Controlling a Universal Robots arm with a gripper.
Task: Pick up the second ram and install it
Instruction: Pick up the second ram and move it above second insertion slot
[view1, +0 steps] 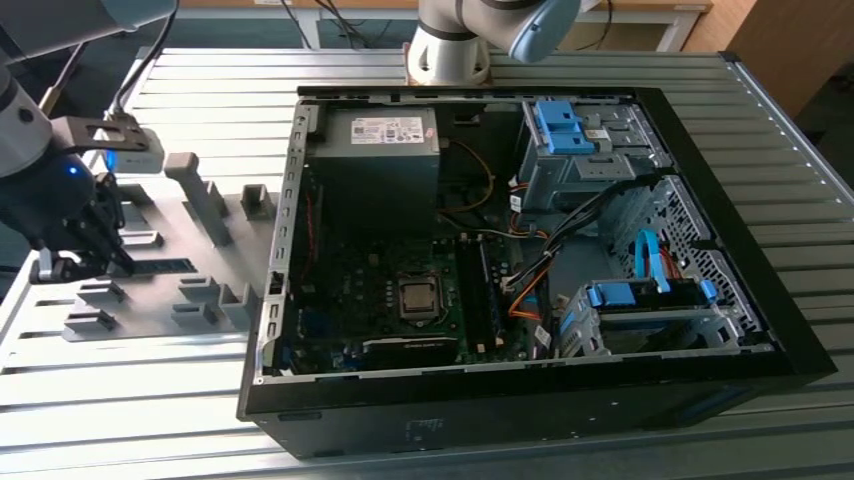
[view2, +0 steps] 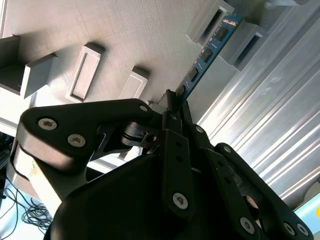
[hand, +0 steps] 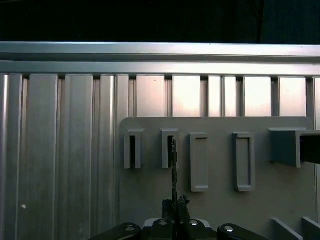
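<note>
Pinches, with black gripper (view2: 171, 99) clenched, one end of thin blue chip-lined memory stick (view2: 205, 52) near grey fixture plate (view2: 125, 30) edge; probably light, stiff, fragile.

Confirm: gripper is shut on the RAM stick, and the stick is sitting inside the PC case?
Wrong on the location. The gripper is shut on the second ram, but the stick is outside the computer case, over the grey fixture plate at the exterior view's left, as the exterior view shows.

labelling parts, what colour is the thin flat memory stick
Thin memory stick: blue board, black chips; clearest in second wrist view.
</note>
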